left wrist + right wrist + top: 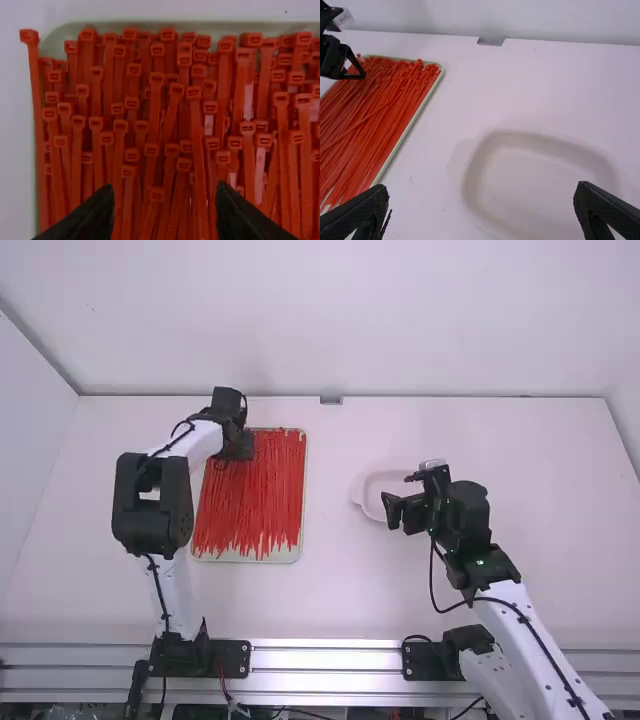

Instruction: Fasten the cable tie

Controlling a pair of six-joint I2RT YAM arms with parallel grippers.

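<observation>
Dozens of orange cable ties [250, 495] lie lengthwise in the tray [302, 500], heads at its far end beneath the spread left tool [164, 186]; the right tool [481, 186], also spread, hangs well off the tray.

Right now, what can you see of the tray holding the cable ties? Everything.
The tray is a flat, pale rectangle with rounded corners and a low rim, plastic by the look, lying flat on the white table left of the middle. A loose heap of red-orange cable ties fills it, most running lengthwise, many heads near the far end. The left gripper hangs open above its far end, left side.
</observation>
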